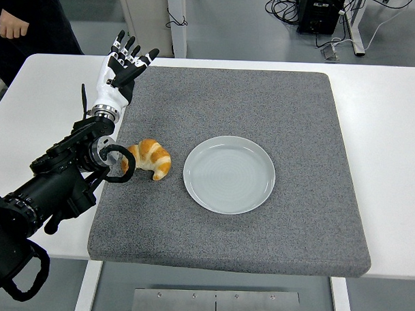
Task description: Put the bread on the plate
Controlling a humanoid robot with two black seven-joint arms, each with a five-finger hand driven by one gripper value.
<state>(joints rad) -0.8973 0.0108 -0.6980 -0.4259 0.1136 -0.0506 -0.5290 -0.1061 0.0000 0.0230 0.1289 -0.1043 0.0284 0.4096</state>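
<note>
bread: golden-brown crescent-shaped croissant (150, 158), lying flat on the mat near the mat's left edge, about halfway between its far and near edges
plate: round pale grey-blue ceramic plate (229, 174), just right of the croissant with a narrow gap between them, not touching; sits around the mat's middle, slightly toward the near edge; nothing on it
mat: dark grey square felt-like mat (291, 110), covers most of the white table (386, 121); carries both croissant and plate
left arm: black jointed arm (50, 184) coming in from the lower-left, running up along the mat's left edge; a black cable loop at its wrist joint hangs over the croissant's left end
left hand: white-and-black five-fingered robot hand (121, 70) at the mat's far-left corner, well beyond the croissant; fingers spread and pointing away toward the far edge, thumb out to the right, holding nothing
left hand contact: apart from the croissant and the plate; raised clear of the mat
right arm: not visible
person: dark-clothed figure (35, 20) at the top-left, past the table's far-left corner; one bare hand (12, 24) hanging beside the body, off the table
floor area: grey floor beyond the far edge, black cables and a black box (320, 13) at top right, a white table leg nearby
</note>
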